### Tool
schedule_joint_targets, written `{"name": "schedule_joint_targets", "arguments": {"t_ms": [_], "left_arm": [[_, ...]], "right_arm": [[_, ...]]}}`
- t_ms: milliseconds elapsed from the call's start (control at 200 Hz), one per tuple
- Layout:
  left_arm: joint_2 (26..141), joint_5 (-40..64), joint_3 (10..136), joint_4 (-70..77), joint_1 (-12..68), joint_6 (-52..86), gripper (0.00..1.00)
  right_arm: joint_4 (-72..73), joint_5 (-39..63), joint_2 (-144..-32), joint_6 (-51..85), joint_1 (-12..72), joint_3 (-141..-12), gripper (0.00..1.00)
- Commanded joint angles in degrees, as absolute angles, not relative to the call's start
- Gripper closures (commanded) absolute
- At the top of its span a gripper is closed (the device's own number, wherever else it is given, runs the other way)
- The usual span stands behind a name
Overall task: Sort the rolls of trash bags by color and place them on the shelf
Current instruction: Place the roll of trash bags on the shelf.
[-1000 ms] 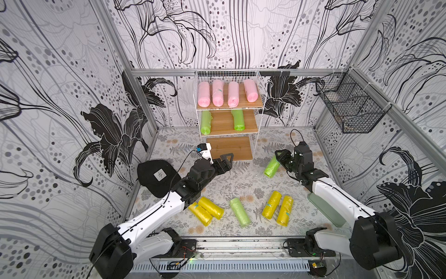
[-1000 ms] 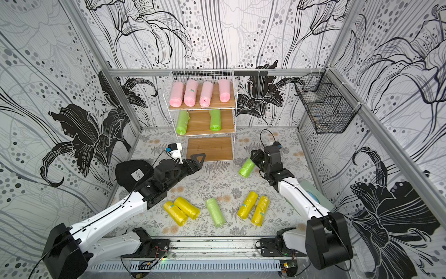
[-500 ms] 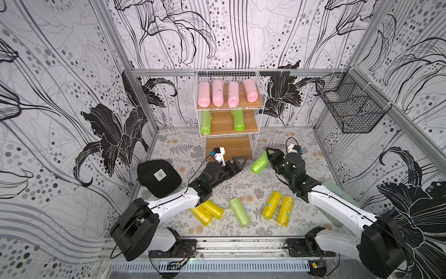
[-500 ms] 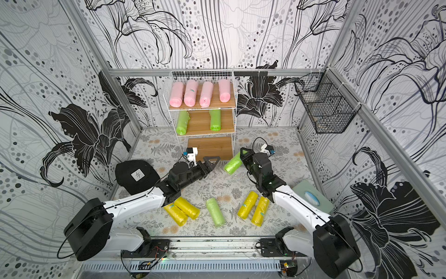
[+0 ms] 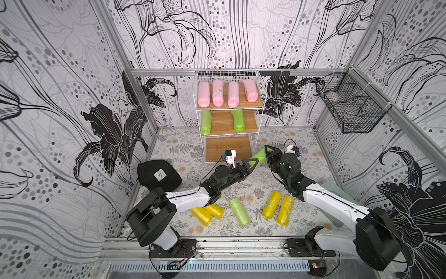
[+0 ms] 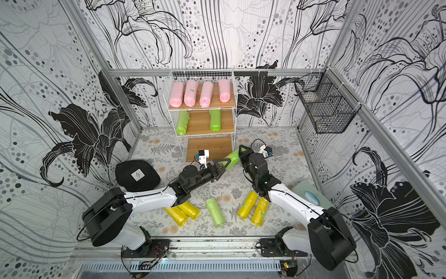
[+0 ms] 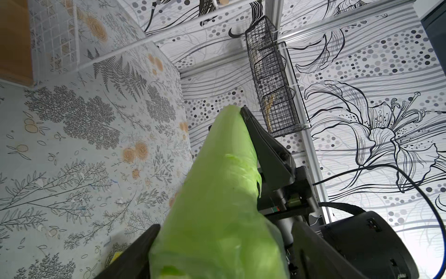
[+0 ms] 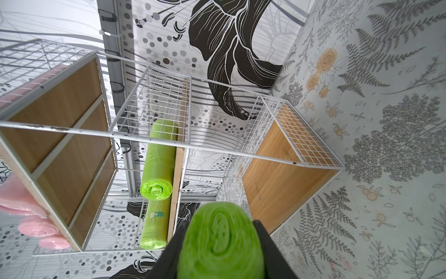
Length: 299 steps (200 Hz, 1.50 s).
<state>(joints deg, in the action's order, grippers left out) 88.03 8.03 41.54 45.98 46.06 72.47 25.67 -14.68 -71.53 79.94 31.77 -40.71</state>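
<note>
Left end effector now meets green roll; shelf holds six rolls

- The light green roll is lying between the left gripper's fingers, one touching its side, the other standing slightly clear.
- The right gripper is clamping the roll's far end, one black finger showing along it.
- The shelf's bottom board is sitting near the floral counter's back edge.
- A black wire basket is hanging on the wall.
</note>
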Motion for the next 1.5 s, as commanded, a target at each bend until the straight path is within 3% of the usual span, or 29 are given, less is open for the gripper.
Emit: {"name": "schedule_joint_targets", "arguments": {"t_ms": [0,190,300,516,656,846,1056,1227,1322,1412,1492], "left_arm": [[88.3,4.7,41.8,51.8,46.4,73.0,0.19],[87.9,1.6,41.4,52.4,46.6,72.2,0.29],[88.2,1.4,41.8,52.0,46.5,71.5,0.3],[88.1,1.0,42.0,50.3,45.6,70.7,0.21],[88.9,1.8,42.2,50.5,44.9,71.5,0.21],[89.9,3.1,43.3,50.8,44.8,71.4,0.37],[90.5,5.0,44.4,50.3,44.8,71.5,0.36],[90.3,5.0,44.0,51.1,44.7,71.6,0.53],[89.7,4.6,43.3,51.2,44.4,71.4,0.62],[88.7,4.5,42.6,51.4,43.7,71.3,0.73],[86.8,3.3,41.7,50.5,43.2,70.1,0.75]], "right_arm": [[30.3,-16.2,-71.9,82.5,32.3,-41.1,0.59],[30.9,-15.5,-72.3,84.0,32.6,-40.6,0.6],[31.8,-14.4,-72.9,85.2,33.0,-40.5,0.6],[32.6,-13.8,-72.3,85.9,33.0,-40.0,0.6],[33.1,-13.2,-72.2,85.9,33.0,-40.2,0.6],[33.7,-11.9,-73.0,86.2,33.0,-40.4,0.6],[34.8,-11.3,-74.4,86.5,33.0,-40.8,0.6],[34.6,-11.1,-75.0,85.7,32.9,-41.2,0.59],[33.4,-11.3,-74.9,84.0,32.9,-41.9,0.5],[31.0,-11.2,-74.7,81.9,32.9,-43.1,0.31],[27.9,-11.5,-74.0,80.1,32.9,-44.2,0.14]]}}
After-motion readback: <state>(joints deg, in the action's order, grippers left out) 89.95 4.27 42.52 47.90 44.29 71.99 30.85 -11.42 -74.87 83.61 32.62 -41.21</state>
